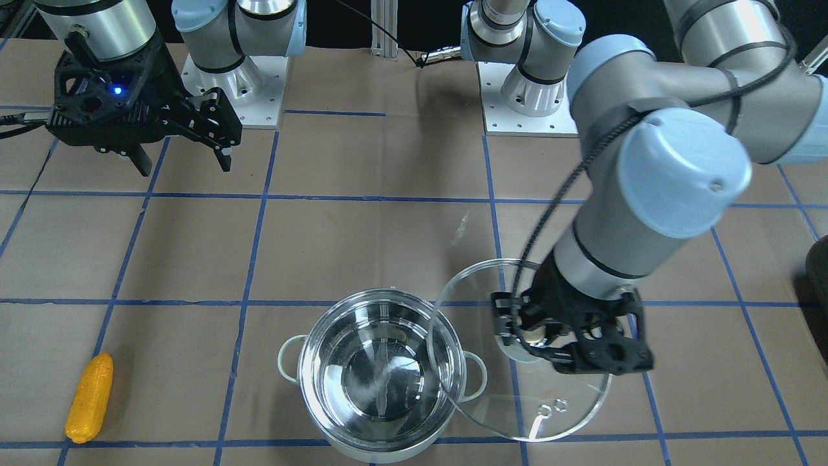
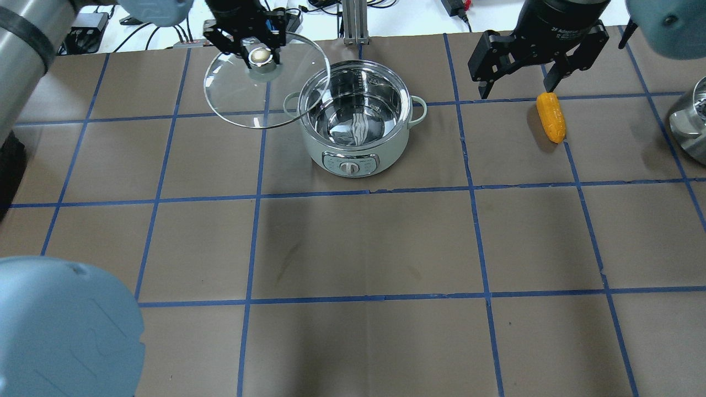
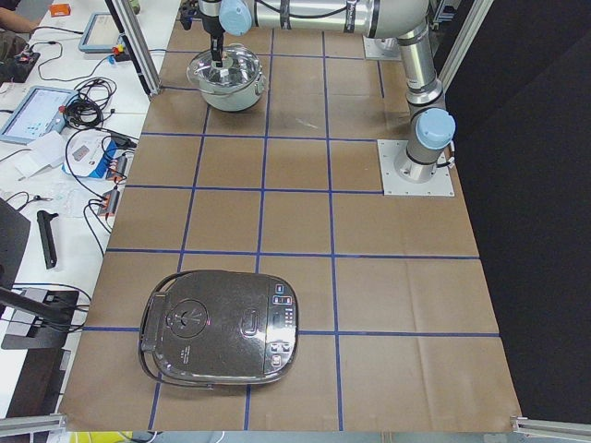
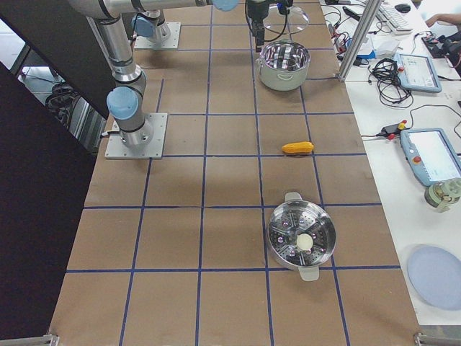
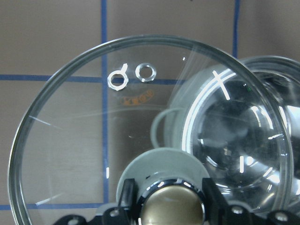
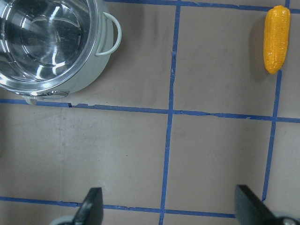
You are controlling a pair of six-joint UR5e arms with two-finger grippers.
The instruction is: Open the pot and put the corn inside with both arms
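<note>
The pot (image 2: 356,118) stands open and empty at the far middle of the table; it also shows in the front view (image 1: 381,375). My left gripper (image 2: 260,56) is shut on the brass knob (image 5: 171,206) of the clear glass lid (image 2: 242,99) and holds it lifted beside the pot, its edge overlapping the pot's rim (image 1: 446,362). The corn (image 2: 551,117) lies flat on the table, about one grid square to the right of the pot. My right gripper (image 2: 518,82) is open and empty, hanging above the table just beyond the corn (image 6: 275,38).
A steel steamer basket (image 4: 301,238) stands nearer the robot's right end of the table; its edge shows in the overhead view (image 2: 692,124). A black rice cooker (image 3: 222,326) sits at the left end. Blue tape lines grid the brown table.
</note>
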